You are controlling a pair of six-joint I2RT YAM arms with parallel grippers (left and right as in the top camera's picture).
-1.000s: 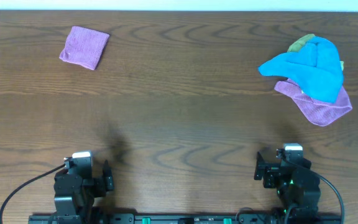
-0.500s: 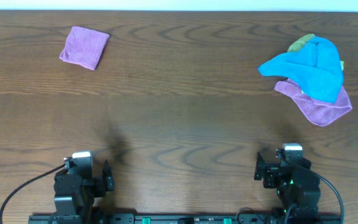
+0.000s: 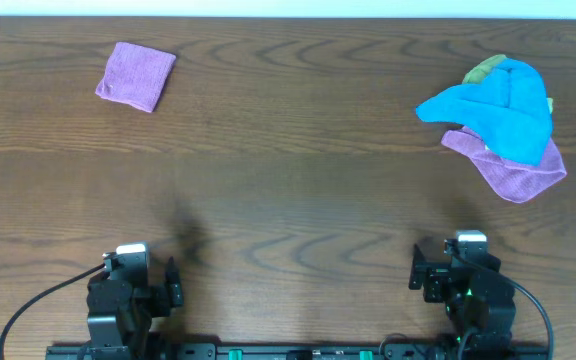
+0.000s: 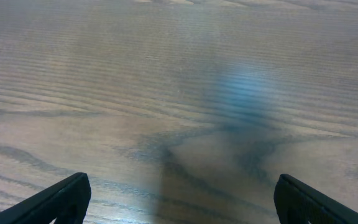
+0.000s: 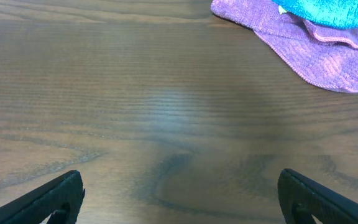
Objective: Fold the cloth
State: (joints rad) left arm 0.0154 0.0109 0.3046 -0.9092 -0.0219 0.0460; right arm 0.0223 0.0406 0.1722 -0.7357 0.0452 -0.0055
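Note:
A pile of loose cloths lies at the far right of the table: a blue cloth (image 3: 503, 108) on top, a purple cloth (image 3: 513, 172) under it and a green one (image 3: 485, 68) peeking out behind. In the right wrist view the purple cloth (image 5: 316, 53) and the blue cloth (image 5: 334, 11) show at the top right. A folded purple cloth (image 3: 135, 76) lies at the far left. My left gripper (image 4: 179, 199) is open and empty over bare wood near the front edge. My right gripper (image 5: 182, 199) is open and empty, well short of the pile.
The brown wooden table (image 3: 288, 200) spans the view. Both arm bases sit at the front edge, the left arm (image 3: 128, 295) and the right arm (image 3: 468, 285).

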